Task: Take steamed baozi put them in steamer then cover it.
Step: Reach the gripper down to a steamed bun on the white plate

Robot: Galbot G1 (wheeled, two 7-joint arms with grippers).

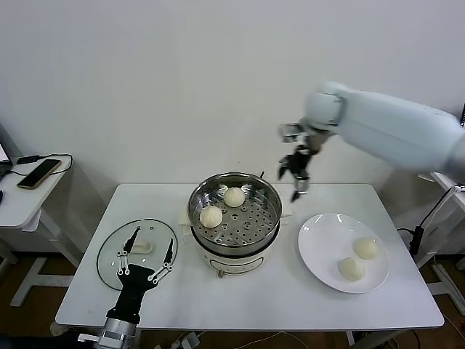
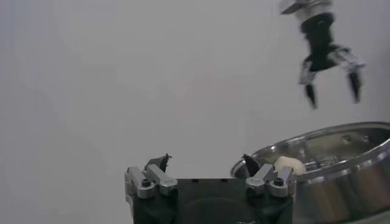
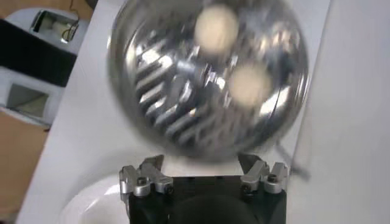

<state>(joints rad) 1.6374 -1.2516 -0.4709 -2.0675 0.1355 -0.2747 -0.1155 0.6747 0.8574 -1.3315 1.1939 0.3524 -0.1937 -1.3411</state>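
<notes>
Nearest the robot, the left gripper (image 1: 149,251) hovers well above the front-left part of the white table (image 1: 247,305), its fingers spread wide and empty. Directly under and just beyond its fingertips lies the cover (image 1: 116,247), flat on the table, its white handle (image 1: 142,248) showing between the two fingers. In the left wrist view the same gripper (image 2: 206,163) stands open, with nothing between its tips.

To the right of that gripper, mid-table, stands the steamer (image 1: 235,214), uncovered, on its white base. Two steamed baozi sit on its perforated tray: one (image 1: 211,216) towards the cover's side, the other (image 1: 234,196) behind it, nearer the far rim. In the right wrist view both buns (image 3: 216,27) show inside the pot (image 3: 207,79).

The right gripper (image 1: 294,174) hangs in the air above the far right rim of the steamer, fingers pointing down, parted and holding nothing. Below it and nearer the robot, on its right side, a white plate (image 1: 320,251) rests on the table with two more baozi (image 1: 365,248) side by side, one (image 1: 352,268) nearer the front edge.
</notes>
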